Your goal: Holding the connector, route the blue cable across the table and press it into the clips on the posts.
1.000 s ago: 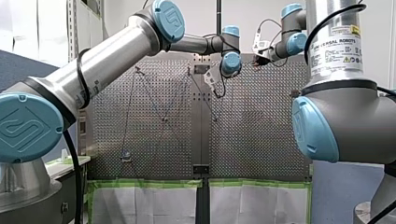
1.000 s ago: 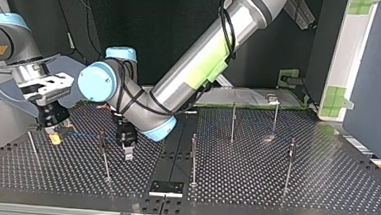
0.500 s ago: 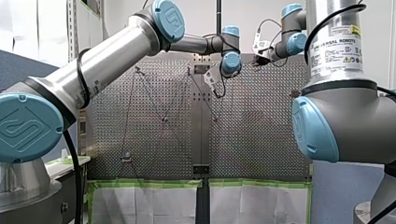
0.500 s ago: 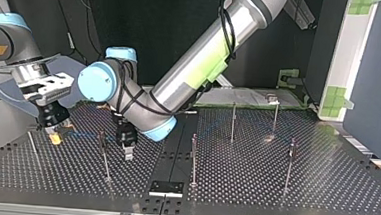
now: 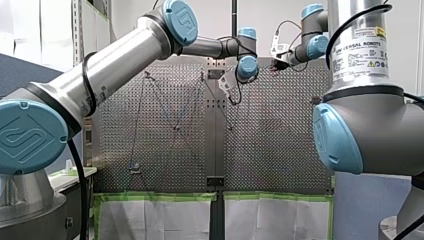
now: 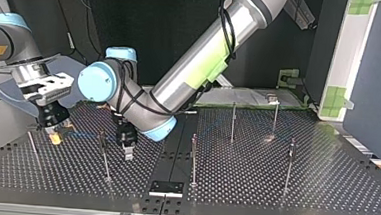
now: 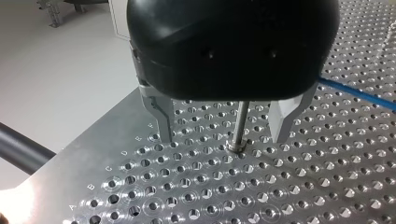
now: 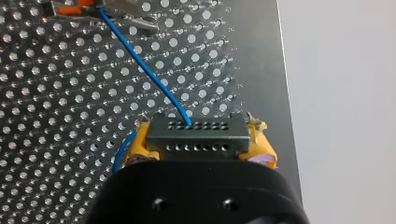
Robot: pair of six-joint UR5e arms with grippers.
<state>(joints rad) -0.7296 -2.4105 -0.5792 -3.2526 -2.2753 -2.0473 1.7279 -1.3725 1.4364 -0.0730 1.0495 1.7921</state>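
In the right wrist view my right gripper (image 8: 198, 142) has its yellow pads (image 8: 140, 144) shut on a dark connector (image 8: 196, 127) with rows of small holes. The blue cable (image 8: 140, 58) leaves the connector and runs over the perforated table to a metal clip (image 8: 122, 13). In the left wrist view my left gripper (image 7: 223, 137) is open, its metal fingers (image 7: 163, 116) standing either side of a thin post (image 7: 240, 123) without touching it. The blue cable (image 7: 359, 91) passes beside that gripper. In the top view my right gripper (image 6: 53, 129) is at the left and my left gripper (image 6: 127, 151) is next to a post (image 6: 104, 157).
More thin posts stand on the perforated table (image 6: 324, 186): one near the middle (image 6: 193, 160), two further back (image 6: 233, 122) (image 6: 275, 115), one at the top view's right (image 6: 289, 163). A black plate (image 6: 166, 187) lies at the near edge. My right gripper is close to the table's side edge (image 8: 275, 93).
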